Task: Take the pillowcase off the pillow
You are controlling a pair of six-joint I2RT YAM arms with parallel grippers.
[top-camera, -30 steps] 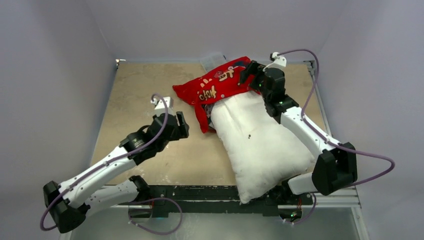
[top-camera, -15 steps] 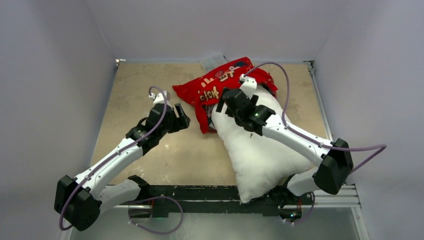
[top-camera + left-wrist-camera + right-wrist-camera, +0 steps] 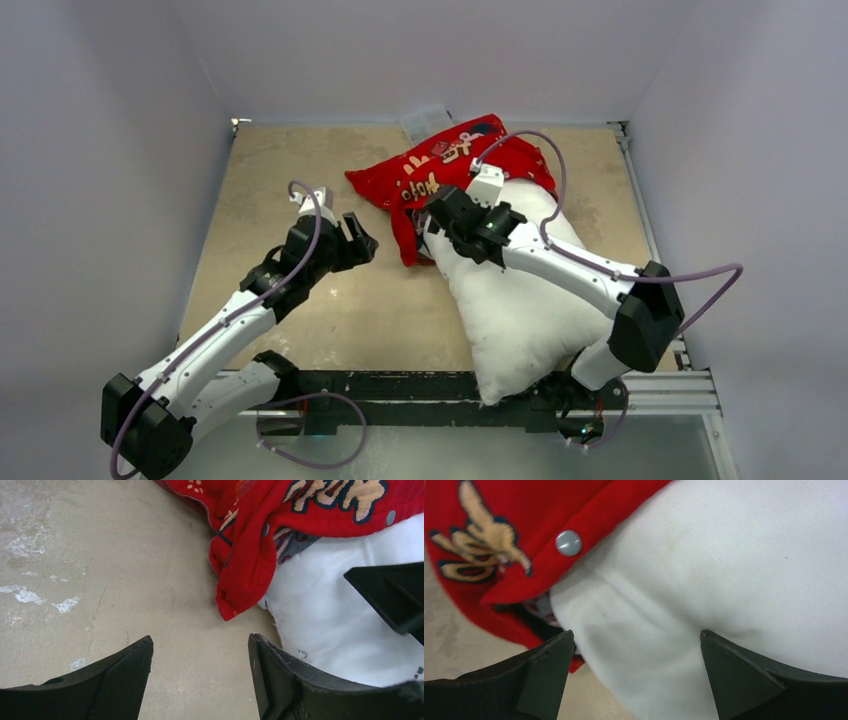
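The white pillow (image 3: 525, 300) lies on the table's right half, its near end hanging over the front rail. The red pillowcase (image 3: 440, 165) is bunched over only its far end, one flap drooping down the left side. My right gripper (image 3: 436, 214) is open above the pillow's far-left corner, its jaws astride the white pillow (image 3: 704, 565) beside the pillowcase's hem (image 3: 499, 540) and a snap button (image 3: 568, 543). My left gripper (image 3: 362, 243) is open over bare table, just left of the drooping pillowcase flap (image 3: 245, 560) and the pillow (image 3: 325, 610).
The tan tabletop (image 3: 280, 180) is walled at the back and on both sides. A clear plastic object (image 3: 428, 119) sits at the far edge behind the pillowcase. A black metal rail (image 3: 400, 385) runs along the front. The right gripper's finger (image 3: 395, 597) shows in the left wrist view.
The right gripper swung from the pillowcase's far right corner toward the front and slightly left to the pillow's far-left corner. The left arm stretched slightly forward and its jaws widened a little.
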